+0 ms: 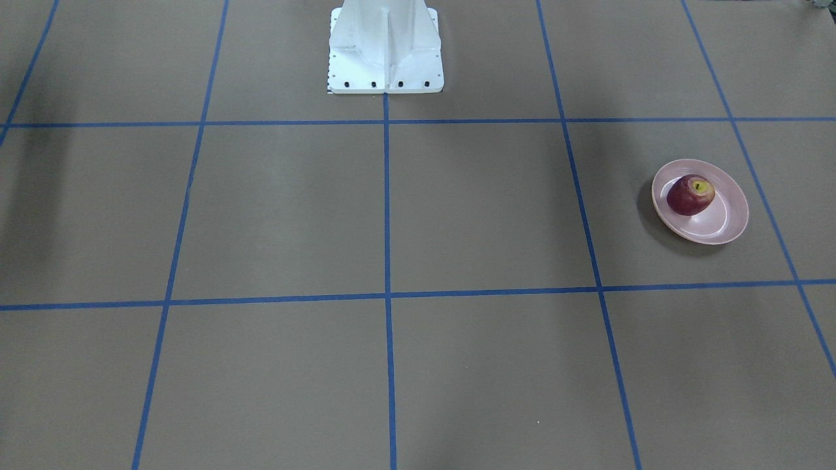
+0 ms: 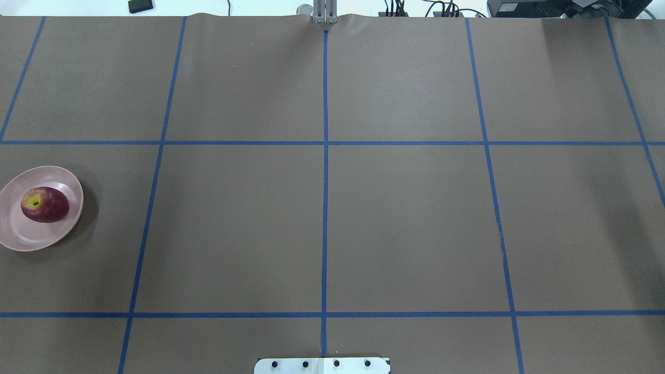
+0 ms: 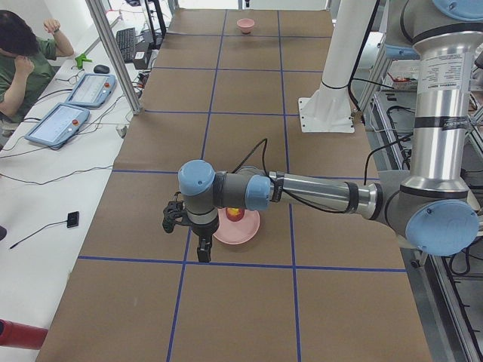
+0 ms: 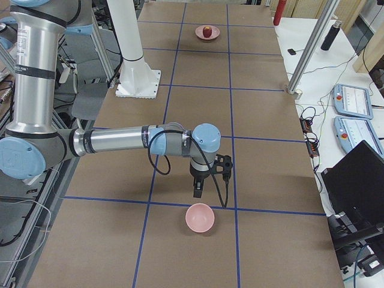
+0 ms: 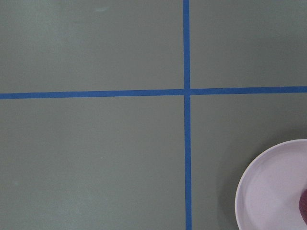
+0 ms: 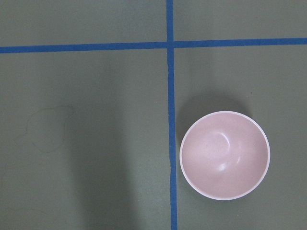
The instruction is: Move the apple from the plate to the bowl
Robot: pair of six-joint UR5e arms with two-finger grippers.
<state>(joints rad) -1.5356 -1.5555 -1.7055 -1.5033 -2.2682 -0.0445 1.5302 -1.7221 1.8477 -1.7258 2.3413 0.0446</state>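
Observation:
The dark red apple (image 1: 690,194) lies on the pale pink plate (image 1: 731,222) at the table's left end; both show in the overhead view, apple (image 2: 45,204) on plate (image 2: 21,236). The left wrist view catches the plate's edge (image 5: 273,191) and a sliver of apple (image 5: 303,207). The small pink bowl (image 6: 224,154) stands empty at the far right end (image 4: 200,218). My left gripper (image 3: 204,259) hangs above the table beside the plate (image 3: 243,234). My right gripper (image 4: 197,195) hangs just beyond the bowl. I cannot tell whether either is open or shut.
The white robot pedestal (image 1: 385,49) stands at the table's middle rear. Blue tape lines grid the brown table. An operator (image 3: 23,60) and teach pendants (image 3: 68,121) are along the far side, with metal posts (image 4: 306,48) at that edge.

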